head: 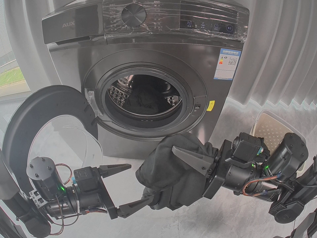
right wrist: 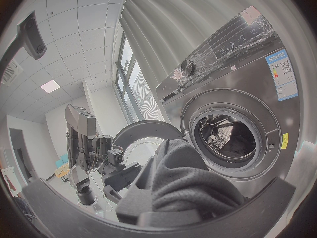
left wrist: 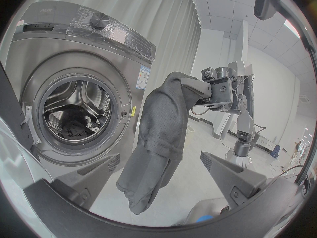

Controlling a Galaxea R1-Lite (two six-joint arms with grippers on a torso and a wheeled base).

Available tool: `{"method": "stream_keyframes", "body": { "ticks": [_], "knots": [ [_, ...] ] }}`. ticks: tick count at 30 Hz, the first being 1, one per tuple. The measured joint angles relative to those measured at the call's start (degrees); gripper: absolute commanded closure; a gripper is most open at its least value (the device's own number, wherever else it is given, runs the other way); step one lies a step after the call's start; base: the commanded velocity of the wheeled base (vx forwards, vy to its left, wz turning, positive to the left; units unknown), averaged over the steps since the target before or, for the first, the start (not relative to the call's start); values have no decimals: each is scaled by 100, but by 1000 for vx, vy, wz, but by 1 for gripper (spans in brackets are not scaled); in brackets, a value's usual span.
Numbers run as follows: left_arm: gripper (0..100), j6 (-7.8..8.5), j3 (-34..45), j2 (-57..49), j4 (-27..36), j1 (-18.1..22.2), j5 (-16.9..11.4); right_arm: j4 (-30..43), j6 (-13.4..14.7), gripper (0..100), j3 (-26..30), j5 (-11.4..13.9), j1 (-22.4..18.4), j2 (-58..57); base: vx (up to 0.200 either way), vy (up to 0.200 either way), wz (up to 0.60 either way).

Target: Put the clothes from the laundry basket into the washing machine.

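Lab-like room: washing machine [head: 149,48], curtain [head: 280,43], panelled ceiling [right wrist: 72,33]

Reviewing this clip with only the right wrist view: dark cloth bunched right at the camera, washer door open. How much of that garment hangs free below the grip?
Observer: Left wrist view: the dark garment hangs from the right end effector in a long drape, most of it below the grip.
Operator: Is the left end effector holding it too?
Observer: No. Head view shows the left end effector open, its lower fingertip at the garment's bottom edge; contact I cannot tell.
Operator: Where's the basket?
Observer: The laundry basket stands on the floor right of the washing machine; dark cloth shows inside it, partly hidden behind the right arm.
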Motion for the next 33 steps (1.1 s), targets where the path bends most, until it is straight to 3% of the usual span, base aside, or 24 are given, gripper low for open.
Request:
{"method": "stream_keyframes", "body": {
  "ticks": [15, 28, 33],
  "knots": [
    [0, 4, 50, 17, -2, 0, -5, -2, -20, 100, -22, -15, -17, 6, 0, 0, 0],
    [0, 11, 78, 26, -4, 9, -9, -2, -41, 100, -122, -178, -122, 48, 0, 0, 0],
    [0, 110, 201, 89, -2, 0, -216, -2, -39, 100, -146, -197, -96, 48, 0, 0, 0]
  ]
}}
